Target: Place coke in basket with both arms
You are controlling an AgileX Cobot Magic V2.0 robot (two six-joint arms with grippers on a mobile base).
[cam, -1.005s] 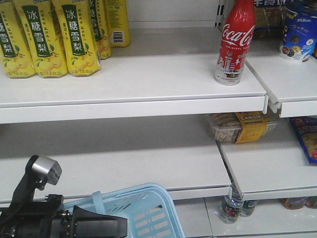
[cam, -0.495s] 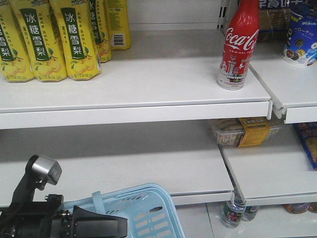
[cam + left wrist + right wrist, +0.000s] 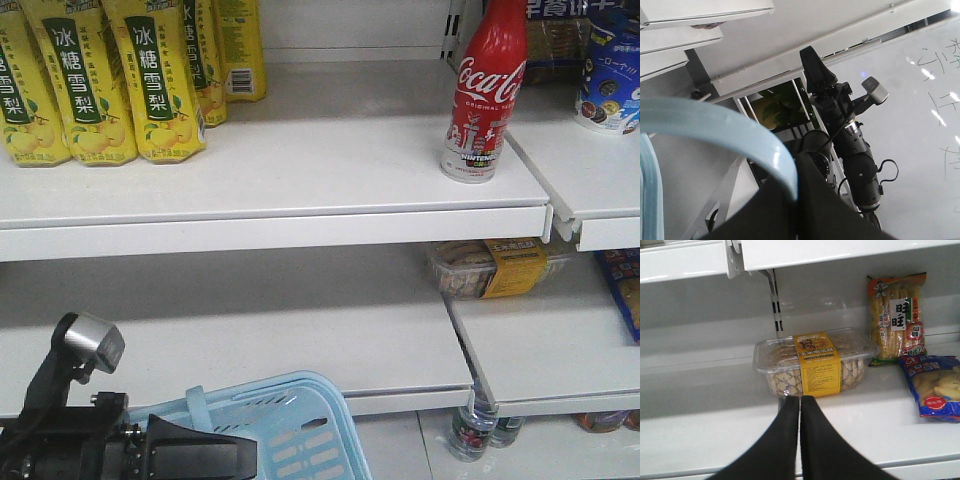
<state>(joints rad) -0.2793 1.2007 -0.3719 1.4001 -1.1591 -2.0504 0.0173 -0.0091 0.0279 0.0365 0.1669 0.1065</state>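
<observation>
The coke (image 3: 487, 95) is a red bottle with white script, upright near the right end of the upper shelf (image 3: 270, 190). The pale blue slotted basket (image 3: 290, 425) hangs at the bottom of the front view. My left gripper (image 3: 215, 455) is beside its handle. In the left wrist view the black fingers (image 3: 830, 210) are shut on the blue handle (image 3: 715, 125). My right gripper (image 3: 799, 401) is shut and empty, low in front of the lower shelf, well below the coke. The right arm (image 3: 852, 145) also shows in the left wrist view.
Yellow-labelled bottles (image 3: 100, 80) crowd the upper shelf's left. A clear biscuit box with a yellow band (image 3: 812, 362) sits just ahead of the right fingertips, with snack bags (image 3: 897, 317) and a blue pack (image 3: 935, 387) to its right. Small bottles (image 3: 470, 430) stand under the lower shelf.
In the front view the shelves and the coke have drifted slightly right and down. The left arm and basket keep the same place in the frame.
</observation>
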